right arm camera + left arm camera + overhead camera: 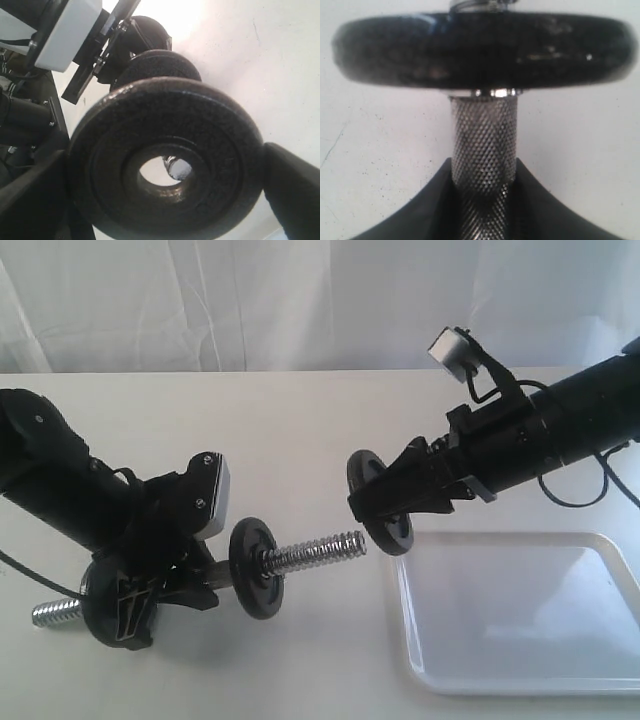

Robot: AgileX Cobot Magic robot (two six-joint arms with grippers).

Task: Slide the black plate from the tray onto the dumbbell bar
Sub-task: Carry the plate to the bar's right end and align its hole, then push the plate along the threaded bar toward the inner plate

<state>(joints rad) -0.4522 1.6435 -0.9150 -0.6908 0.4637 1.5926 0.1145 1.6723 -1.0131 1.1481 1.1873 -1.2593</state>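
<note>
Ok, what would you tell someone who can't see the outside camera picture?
The right gripper holds the black plate upright in the air, just short of the threaded tip of the dumbbell bar. The left gripper grips that bar, which carries two other black discs, and the white tray lies at the lower right.

Both arms matte black, tubular casings. The left arm is thick, with a small pale screw near its 11 o'clock end, and the thin black left cable trails out at 7 o'clock. The left camera box is silver-grey with a dark face and two screws. The right arm carries the silver right camera box on a black bracket at 11 o'clock, and the black right cable droops at 5 o'clock. The left claw and right claw are black with wedge-shaped fingers
</note>
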